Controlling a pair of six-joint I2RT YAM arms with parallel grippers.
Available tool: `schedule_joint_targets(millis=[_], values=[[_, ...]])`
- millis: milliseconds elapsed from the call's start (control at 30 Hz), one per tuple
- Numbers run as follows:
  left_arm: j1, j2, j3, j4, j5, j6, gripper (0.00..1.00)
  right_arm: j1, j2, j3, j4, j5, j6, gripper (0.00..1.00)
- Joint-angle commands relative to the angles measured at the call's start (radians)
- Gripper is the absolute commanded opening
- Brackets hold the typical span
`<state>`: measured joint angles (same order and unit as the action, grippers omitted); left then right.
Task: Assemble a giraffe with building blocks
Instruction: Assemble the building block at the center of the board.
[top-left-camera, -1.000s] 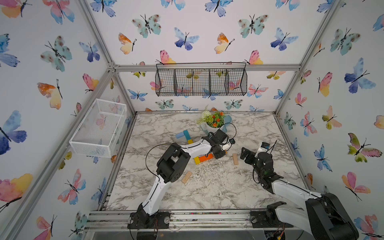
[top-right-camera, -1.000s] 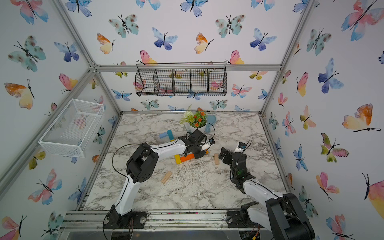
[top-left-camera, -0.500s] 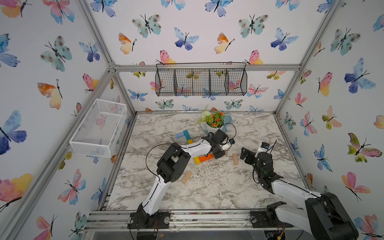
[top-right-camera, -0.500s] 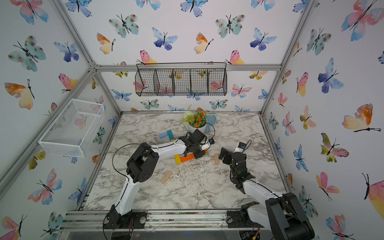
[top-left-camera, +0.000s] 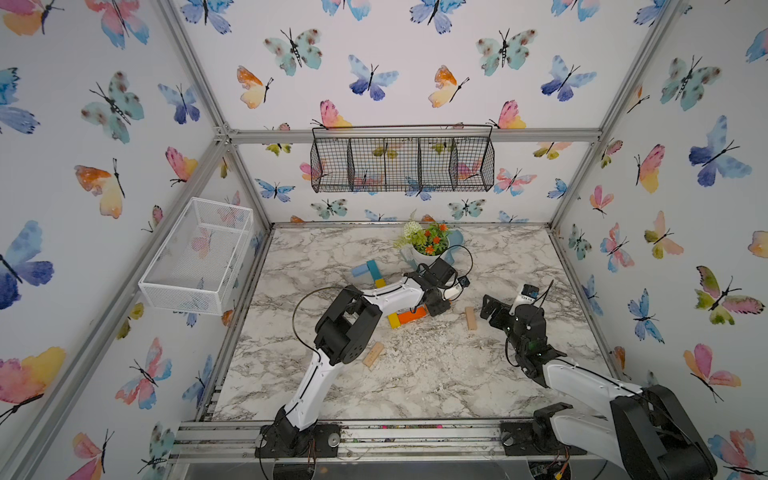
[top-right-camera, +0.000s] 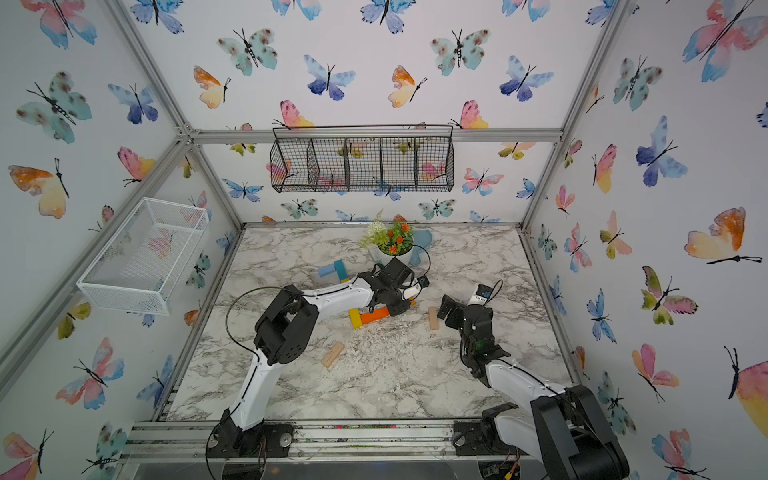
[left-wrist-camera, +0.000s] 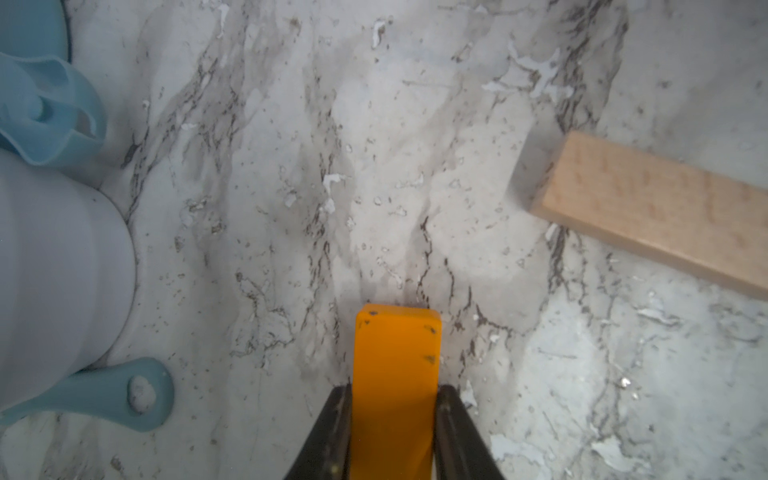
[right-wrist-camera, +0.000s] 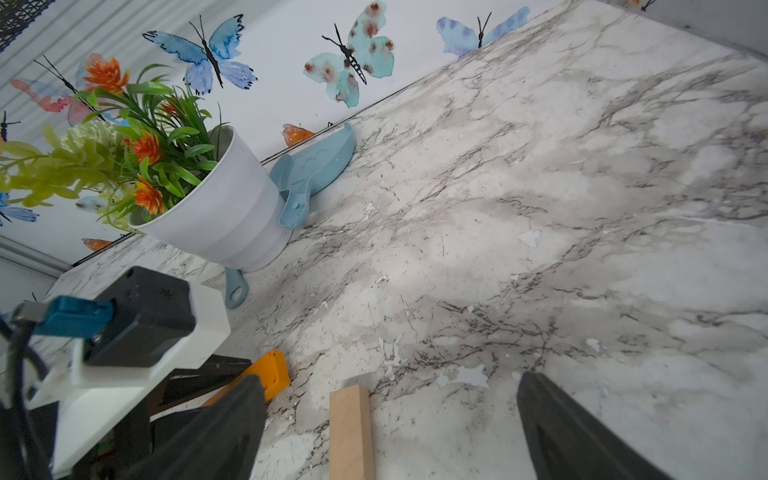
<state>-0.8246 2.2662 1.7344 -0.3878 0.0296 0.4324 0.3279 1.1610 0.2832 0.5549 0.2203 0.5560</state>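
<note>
Two orange bars: the first orange bar (top-left-camera: 411, 316) lies flat on the counter (top-left-camera: 419, 386), its end against the lower yellow bar (top-left-camera: 393, 321). The second orange bar (left-wrist-camera: 395, 353) is the one I am working.
Held bar: it is pinched across its width by the left gripper (left-wrist-camera: 395, 419), with both fingers (left-wrist-camera: 455, 424) pressed on its sides and its far end sticking out ahead. It sits low, just beside the first bar. I cannot tell whether it touches the counter.
Giraffe so far: the teal bar (top-left-camera: 373, 267) and upper yellow bar (top-left-camera: 380, 283) run in a line toward the back, and the light-blue bar sticks out to the left from the teal bar's back end. My left arm (top-left-camera: 386, 297) covers the stretch between them and the body, so I cannot say the neck is joined.
Legs: both are loose. The near wood bar (top-left-camera: 470, 318) lies just beside the right gripper (top-left-camera: 490, 308). The far wood bar (top-left-camera: 373, 354) lies toward the front, well apart from the figure.
Right side: the fingers (right-wrist-camera: 561, 419) are spread wide and empty, and the near wood bar shows between them in the wrist view.
Change over the last second: almost none. Both arms stay where they were, the left pinch is unchanged, and no bar has shifted.
My reading: I judge I am settling the second body bar, not carrying it. Release looks next, then the legs.
Surroundings: the flower pot (top-left-camera: 424, 254) and blue scoop (top-left-camera: 456, 242) stand behind the left gripper, apart from the bars.
</note>
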Motion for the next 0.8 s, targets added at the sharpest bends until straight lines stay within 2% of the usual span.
schedule_joint_targets(millis=[0, 233, 567, 767], values=[[0.004, 0.037, 0.044, -0.052, -0.012, -0.032, 0.34, -0.003, 0.002, 0.017, 0.011, 0.011, -0.014, 1.00], [0.004, 0.047, 0.065, -0.069, -0.015, -0.063, 0.38, -0.003, -0.004, 0.017, 0.009, 0.014, -0.014, 1.00], [0.002, 0.038, 0.048, -0.064, -0.002, -0.099, 0.31, -0.003, -0.009, 0.015, 0.010, 0.011, -0.013, 1.00], [0.002, 0.020, 0.018, -0.052, -0.002, -0.100, 0.30, -0.003, -0.015, 0.013, 0.010, 0.010, -0.013, 1.00]])
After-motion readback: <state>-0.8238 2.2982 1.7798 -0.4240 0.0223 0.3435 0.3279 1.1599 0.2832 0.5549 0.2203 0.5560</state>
